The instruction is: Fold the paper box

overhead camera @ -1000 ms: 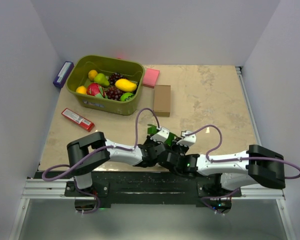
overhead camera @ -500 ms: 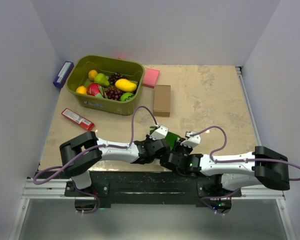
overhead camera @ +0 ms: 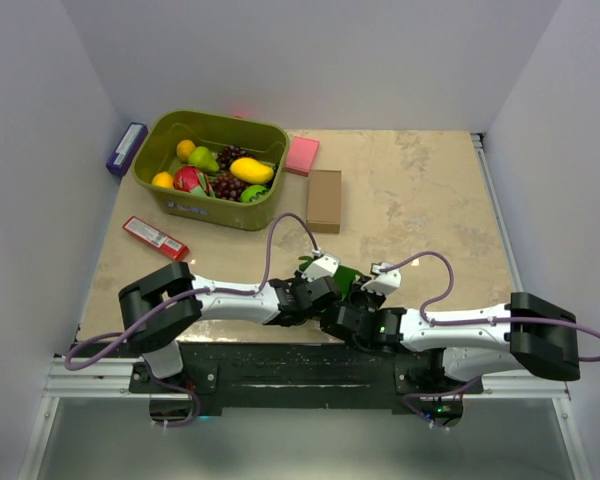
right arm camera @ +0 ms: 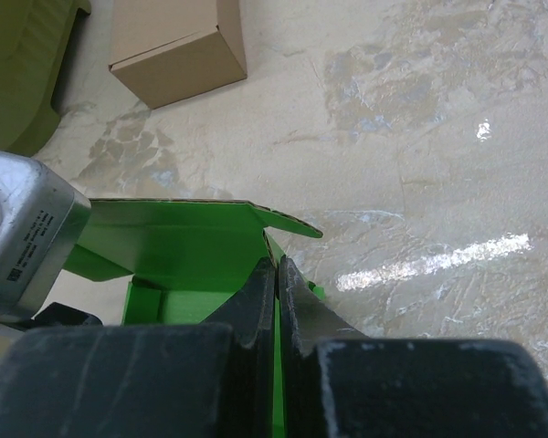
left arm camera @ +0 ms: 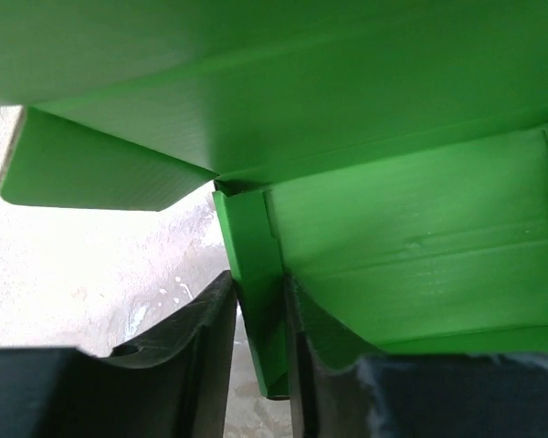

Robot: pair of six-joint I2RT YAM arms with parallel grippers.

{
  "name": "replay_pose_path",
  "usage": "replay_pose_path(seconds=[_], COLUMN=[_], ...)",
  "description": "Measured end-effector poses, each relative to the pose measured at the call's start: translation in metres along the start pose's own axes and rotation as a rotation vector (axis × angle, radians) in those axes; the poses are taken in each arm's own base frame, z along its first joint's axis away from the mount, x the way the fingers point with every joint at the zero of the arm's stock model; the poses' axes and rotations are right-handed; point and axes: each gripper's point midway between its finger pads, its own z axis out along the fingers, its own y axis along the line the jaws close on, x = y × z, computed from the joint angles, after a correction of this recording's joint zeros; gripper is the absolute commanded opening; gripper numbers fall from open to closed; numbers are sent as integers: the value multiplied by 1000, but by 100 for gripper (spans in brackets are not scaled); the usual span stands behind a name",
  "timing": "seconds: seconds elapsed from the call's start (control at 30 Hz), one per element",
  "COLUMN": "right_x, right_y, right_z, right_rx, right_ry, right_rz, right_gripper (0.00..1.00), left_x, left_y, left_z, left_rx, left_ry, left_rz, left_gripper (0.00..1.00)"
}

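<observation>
The paper box [overhead camera: 346, 276] is a bright green, partly folded blank near the table's front edge, between the two wrists. In the left wrist view its panels [left arm camera: 393, 228] fill the frame. One narrow flap [left arm camera: 256, 274] stands between the fingers of my left gripper [left arm camera: 260, 294]. Those jaws are slightly apart, with a gap showing beside the flap. My right gripper [right arm camera: 277, 274] is shut on the edge of a green wall [right arm camera: 183, 242], with the box's hollow to its left. From above, the left gripper [overhead camera: 328, 290] and right gripper [overhead camera: 350, 300] meet at the box.
A brown cardboard box [overhead camera: 324, 200] lies beyond the green one and also shows in the right wrist view [right arm camera: 178, 41]. An olive bin [overhead camera: 210, 212] of toy fruit stands at the back left beside a pink pad [overhead camera: 302, 155]. A red bar [overhead camera: 154, 238] and a blue item [overhead camera: 126, 148] lie at the left.
Both wrists and the green box stayed almost where they were. The left gripper's jaws have widened around the flap. The right gripper stayed shut.
</observation>
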Motion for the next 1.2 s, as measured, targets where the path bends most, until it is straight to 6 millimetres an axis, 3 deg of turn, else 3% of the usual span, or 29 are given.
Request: replay_pose_path(seconds=[0.2,0.43,0.67,0.97,1.2], right_x=[0,0,-1,0,0], right_y=[0,-1,-2,0,0], right_z=[0,-1,-1,-3,-3], right_rx=[-1,-4,-7,-15,-16], right_ry=[1,3,6,21,21], right_rz=[-4,1,6,17,20], right_gripper=[0,0,0,0,0], left_x=[-1,-2,-3,0,0], left_y=[-3,-4,1,3,5], left_z=[-2,-2,-2,2,3], left_rx=[15,19,24,56,45], left_ry=[9,10,11,3,0], left_rz=[0,-3,-28,-82,-84], left_gripper=[42,41,27,17,19])
